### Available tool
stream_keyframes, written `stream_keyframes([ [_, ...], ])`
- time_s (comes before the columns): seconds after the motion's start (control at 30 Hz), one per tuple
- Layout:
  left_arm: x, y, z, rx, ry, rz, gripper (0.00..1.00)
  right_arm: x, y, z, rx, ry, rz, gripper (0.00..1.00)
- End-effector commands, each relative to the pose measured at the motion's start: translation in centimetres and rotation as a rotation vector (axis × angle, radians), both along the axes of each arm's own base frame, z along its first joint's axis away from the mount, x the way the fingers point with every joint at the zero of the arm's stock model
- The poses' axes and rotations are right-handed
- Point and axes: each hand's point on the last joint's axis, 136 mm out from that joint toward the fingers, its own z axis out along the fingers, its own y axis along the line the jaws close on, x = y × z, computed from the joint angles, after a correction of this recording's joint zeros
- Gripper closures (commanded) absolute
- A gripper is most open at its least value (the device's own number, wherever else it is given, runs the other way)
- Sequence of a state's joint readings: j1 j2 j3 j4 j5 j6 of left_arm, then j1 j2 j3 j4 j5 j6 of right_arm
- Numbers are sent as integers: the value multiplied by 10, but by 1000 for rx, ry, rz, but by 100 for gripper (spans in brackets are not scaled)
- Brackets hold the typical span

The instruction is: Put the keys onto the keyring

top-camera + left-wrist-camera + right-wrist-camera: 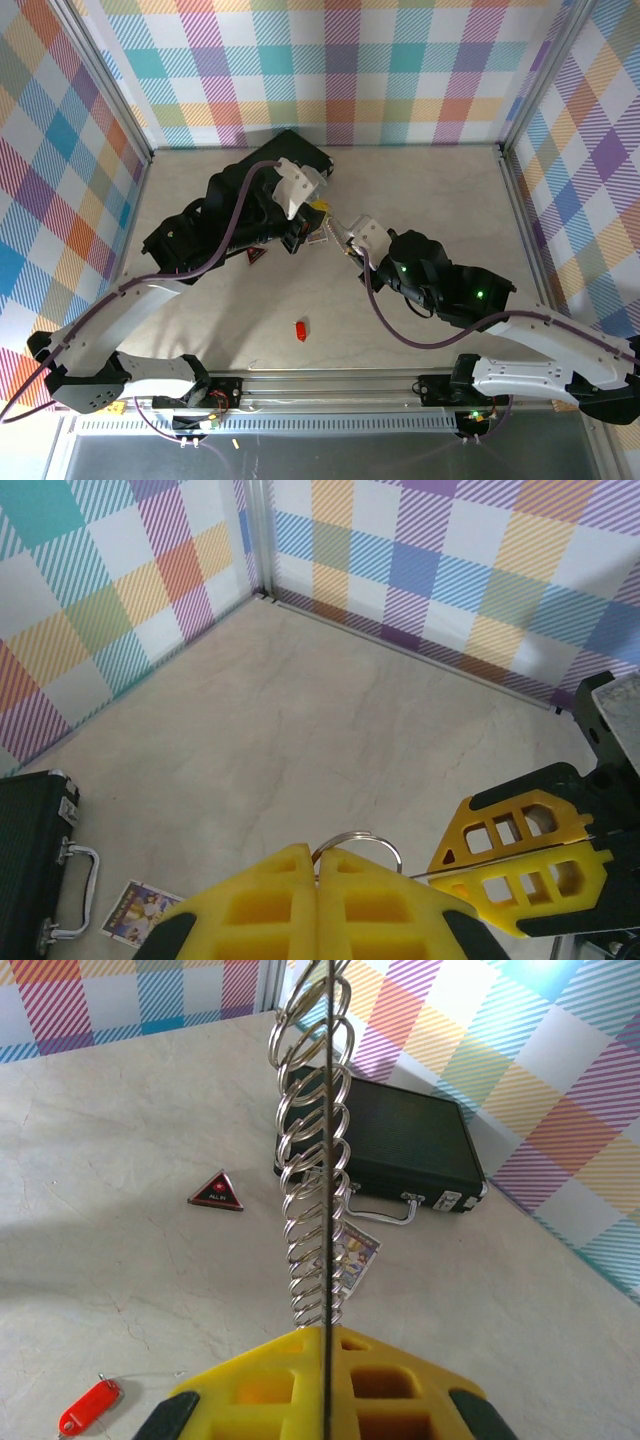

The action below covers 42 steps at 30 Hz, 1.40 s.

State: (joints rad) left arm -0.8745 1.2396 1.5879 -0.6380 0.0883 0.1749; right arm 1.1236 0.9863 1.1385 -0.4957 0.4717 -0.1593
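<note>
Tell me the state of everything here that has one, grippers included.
left gripper: shut on the keyring
right gripper: shut on the keyring
keyring: held between both grippers
key: loose on the table, not on the keyring
black case: closed, lying flat
red triangle: flat on the table
card: face up by the case

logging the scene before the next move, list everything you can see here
key: one, bright red, lying on the table near the arm bases
keyring: one, silver, row of loops held between both tools
case: one, black with a metal handle, far left part of the table
triangle: one, dark red, flat beside the case
card: one, printed picture, by the case handle
table: one, beige marbled
walls: three, pastel plaid
left tool: one, yellow fingers, shut on keyring
right tool: one, yellow fingers, shut on keyring
</note>
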Motion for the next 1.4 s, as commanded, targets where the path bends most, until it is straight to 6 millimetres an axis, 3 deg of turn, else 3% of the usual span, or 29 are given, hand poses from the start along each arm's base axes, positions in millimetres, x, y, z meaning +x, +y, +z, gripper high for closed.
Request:
stream_keyframes([
  [0.0, -30, -18, 13, -94, 33, -152, 100, 0, 12, 22, 56, -39, 23, 100],
  [0.67, -47, -12, 18, -144, 66, -201, 100, 11, 9, 12, 8, -31, -44, 100],
  [1.07, -41, -3, 18, -142, 32, -142, 100, -1, 5, 26, 104, -38, 3, 100],
  [1.2, -40, 4, 15, -105, 2, -124, 76, -1, 4, 26, 102, -29, 0, 100],
  [1.37, -37, 5, 9, -55, -4, -105, 70, 2, 4, 22, 81, -11, -24, 100],
])
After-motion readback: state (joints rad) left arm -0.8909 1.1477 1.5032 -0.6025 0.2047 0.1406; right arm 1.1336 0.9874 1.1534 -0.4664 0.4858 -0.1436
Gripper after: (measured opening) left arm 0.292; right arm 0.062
